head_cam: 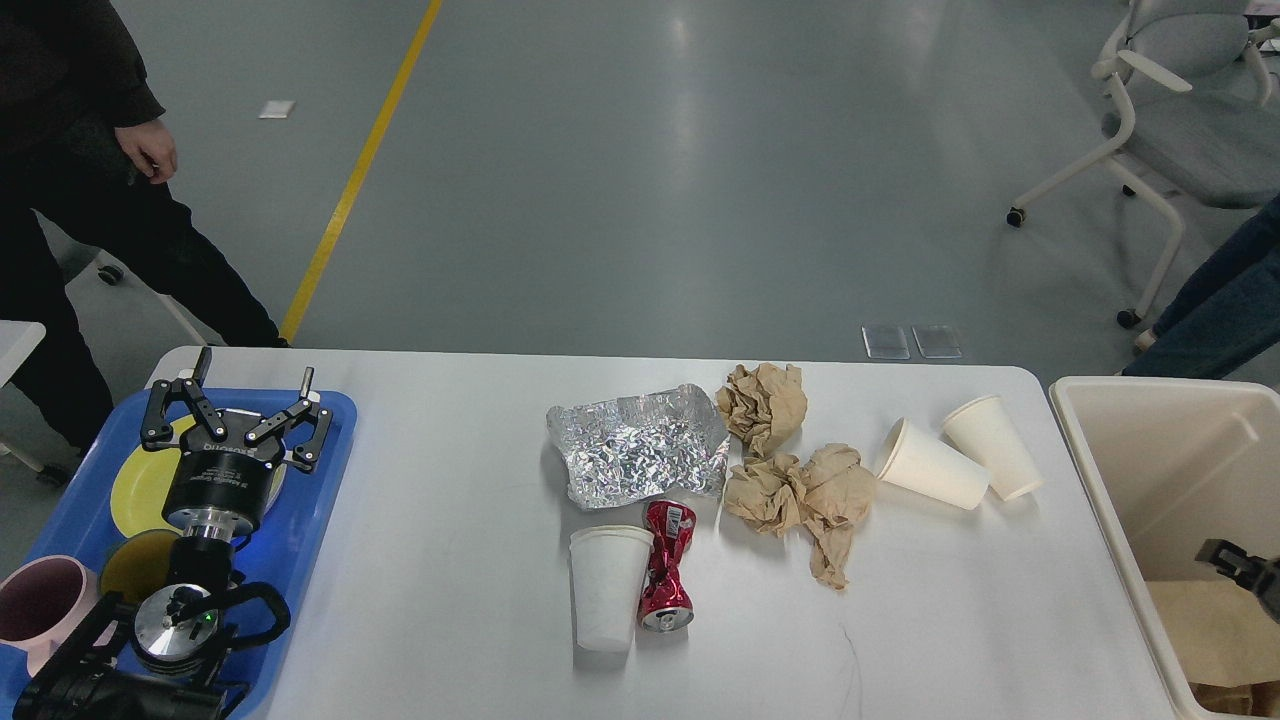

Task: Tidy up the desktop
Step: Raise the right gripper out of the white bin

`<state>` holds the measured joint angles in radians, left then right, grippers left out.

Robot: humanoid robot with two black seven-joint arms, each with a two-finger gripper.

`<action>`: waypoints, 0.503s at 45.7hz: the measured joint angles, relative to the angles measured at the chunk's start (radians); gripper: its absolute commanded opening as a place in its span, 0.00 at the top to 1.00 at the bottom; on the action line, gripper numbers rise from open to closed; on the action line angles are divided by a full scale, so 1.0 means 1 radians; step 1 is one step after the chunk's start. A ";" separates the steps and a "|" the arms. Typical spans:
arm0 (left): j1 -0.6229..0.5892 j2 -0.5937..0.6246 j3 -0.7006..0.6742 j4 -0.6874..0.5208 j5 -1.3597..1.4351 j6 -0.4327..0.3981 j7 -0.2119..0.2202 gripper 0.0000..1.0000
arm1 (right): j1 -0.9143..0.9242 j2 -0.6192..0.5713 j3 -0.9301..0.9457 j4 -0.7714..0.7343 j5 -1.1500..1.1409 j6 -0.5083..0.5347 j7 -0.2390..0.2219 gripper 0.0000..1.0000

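Two glossy paper cups (955,462) lie tipped; left pincer (250,385) splayed, right pincer (1240,568) unclear.

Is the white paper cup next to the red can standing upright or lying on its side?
Lying on its side. The white paper cup rests lengthwise on the desktop, its open rim pointing away from the robot, right beside the crushed red can.

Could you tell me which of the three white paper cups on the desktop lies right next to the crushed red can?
The cup at the front centre of the desktop, beside the red can. The other two cups lie together near the right edge.
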<state>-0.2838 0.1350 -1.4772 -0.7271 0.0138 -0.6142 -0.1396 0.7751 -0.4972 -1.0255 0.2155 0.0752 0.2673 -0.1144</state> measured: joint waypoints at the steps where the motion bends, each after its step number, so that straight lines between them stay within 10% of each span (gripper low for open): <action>1: 0.000 0.000 0.000 0.000 0.000 0.000 0.000 0.04 | 0.025 -0.006 -0.005 0.007 -0.004 0.036 0.000 0.00; 11: 0.000 0.000 0.000 0.000 0.000 0.000 0.000 0.04 | 0.357 -0.047 -0.089 0.142 -0.110 0.376 -0.023 0.00; 23: 0.000 0.000 0.000 0.000 0.000 0.000 0.000 0.04 | 0.920 -0.049 -0.306 0.679 -0.137 0.423 -0.082 0.00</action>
<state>-0.2838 0.1350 -1.4772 -0.7271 0.0139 -0.6144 -0.1396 1.6949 -0.5463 -1.3318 0.8942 -0.0622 0.6901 -0.1965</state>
